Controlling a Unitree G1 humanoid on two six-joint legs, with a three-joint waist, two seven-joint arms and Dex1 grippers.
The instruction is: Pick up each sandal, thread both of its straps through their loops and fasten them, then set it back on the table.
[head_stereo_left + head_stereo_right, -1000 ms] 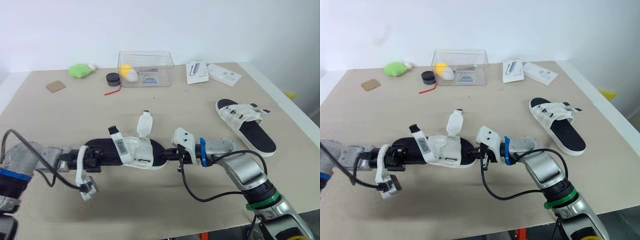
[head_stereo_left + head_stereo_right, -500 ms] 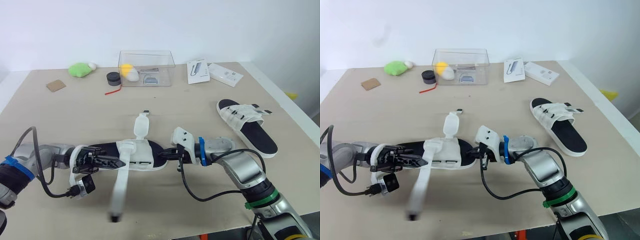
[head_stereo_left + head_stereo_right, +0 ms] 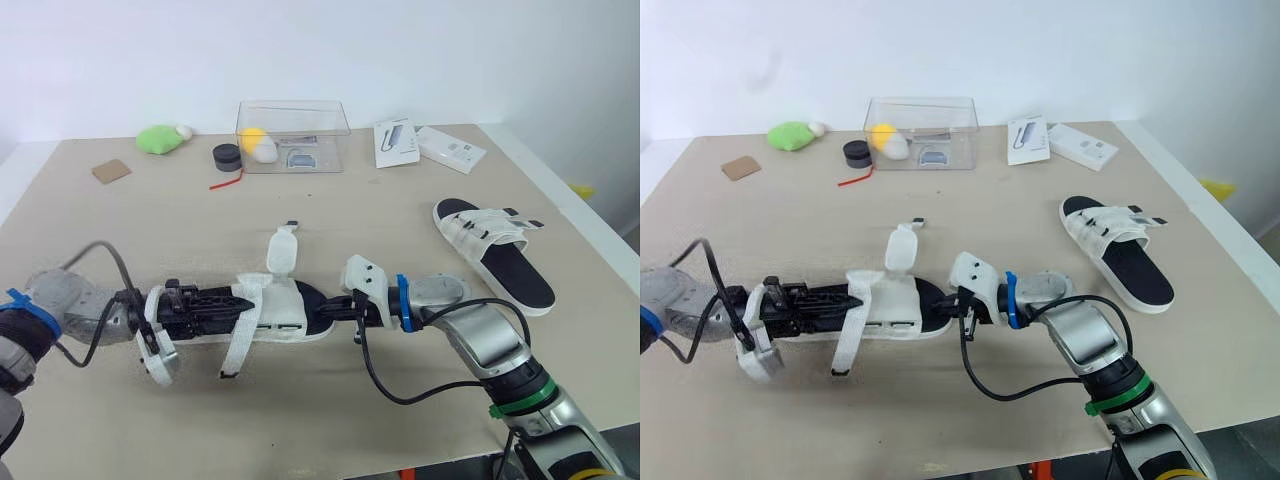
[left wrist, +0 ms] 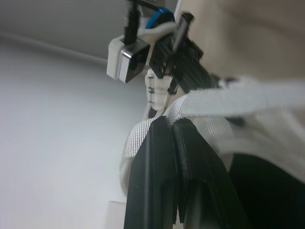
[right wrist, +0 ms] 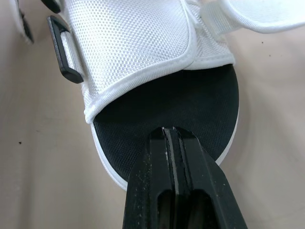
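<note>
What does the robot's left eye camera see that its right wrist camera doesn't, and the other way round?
Left eye view: the wide table, with the second sandal, the clear box, the green lump, and the left gripper beside a loose strap hanging down.
Right wrist view: a close look at the black loop on the mesh upper, and the right gripper closed, tips at the black footbed.
Both: the sandal being worked on, with the right gripper at its end.
</note>
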